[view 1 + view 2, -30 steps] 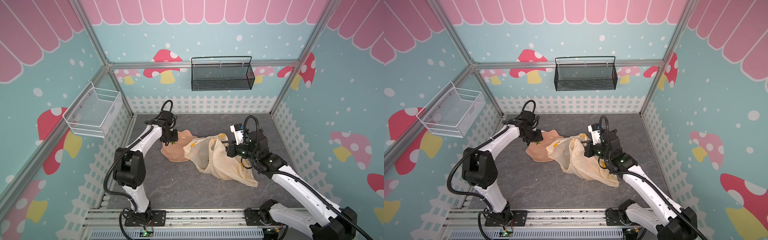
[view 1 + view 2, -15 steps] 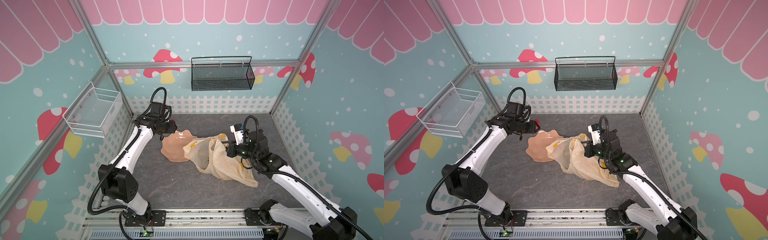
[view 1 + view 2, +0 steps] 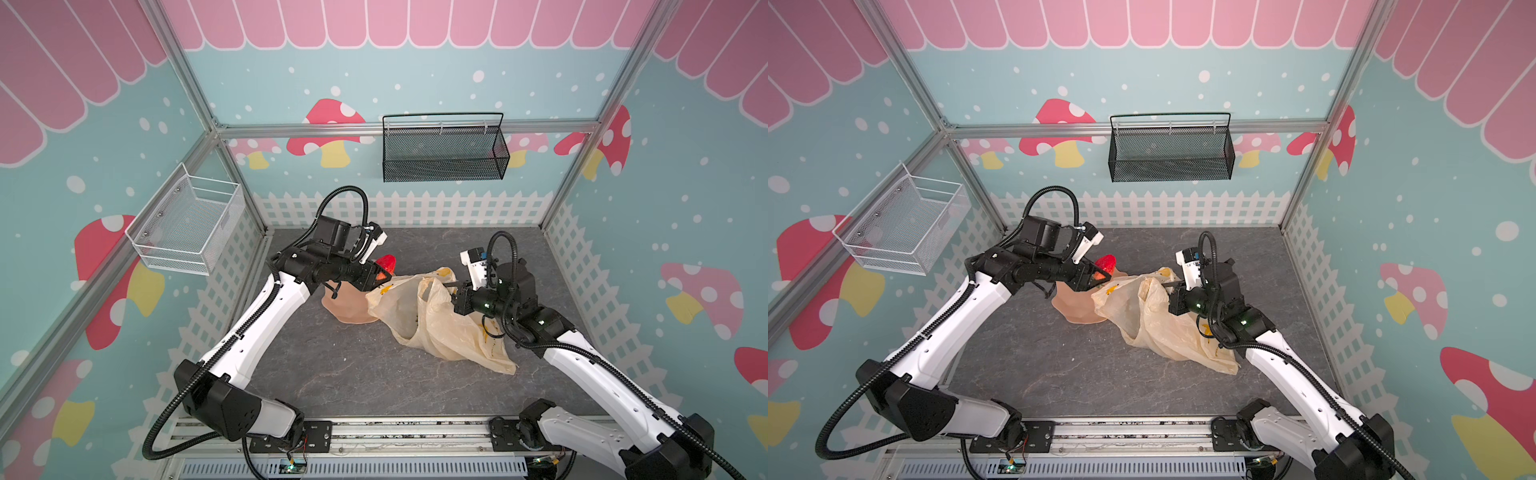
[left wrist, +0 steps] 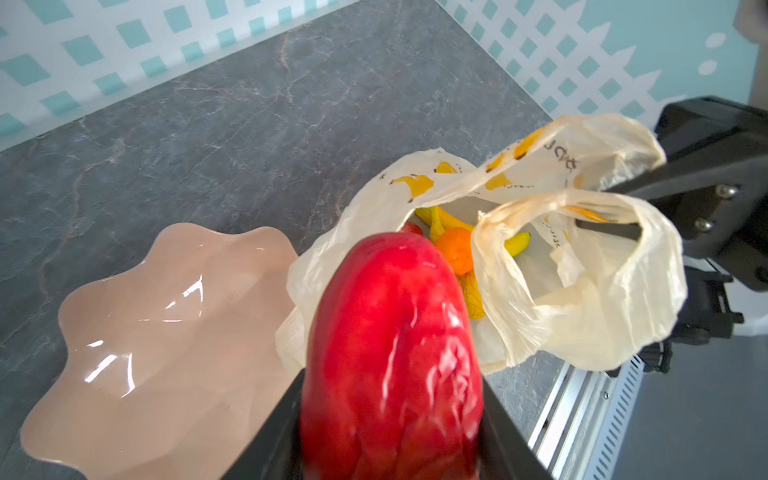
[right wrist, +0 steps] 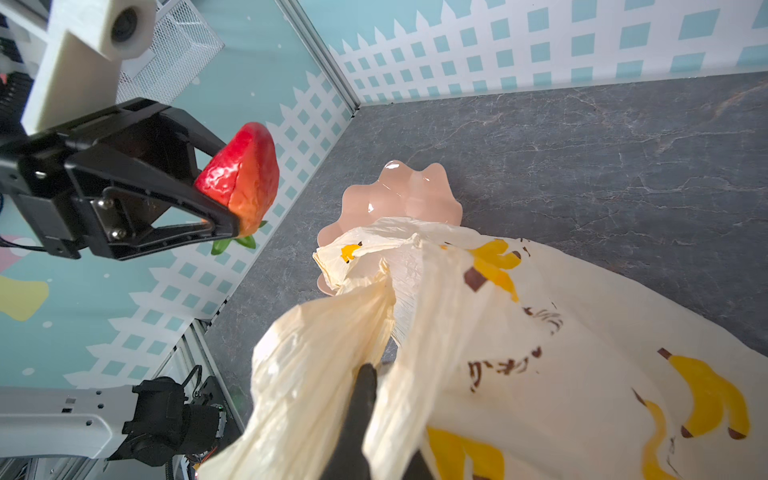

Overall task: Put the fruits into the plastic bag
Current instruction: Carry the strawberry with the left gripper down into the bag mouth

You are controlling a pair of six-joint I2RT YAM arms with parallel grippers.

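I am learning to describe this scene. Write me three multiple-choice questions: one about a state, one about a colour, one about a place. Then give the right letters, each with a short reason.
1. The right gripper is:
A. wide open
B. shut on the bag
C. shut on nothing

2. The dish is:
A. blue
B. pink
C. green

3. The strawberry is:
A. in the dish
B. in the bag
C. between the fingers of the left gripper

Answers:
1. B, its fingers pinch the bag's handle.
2. B, both wrist views show it pale pink.
3. C, the fingers clamp it in the air, outside dish and bag.
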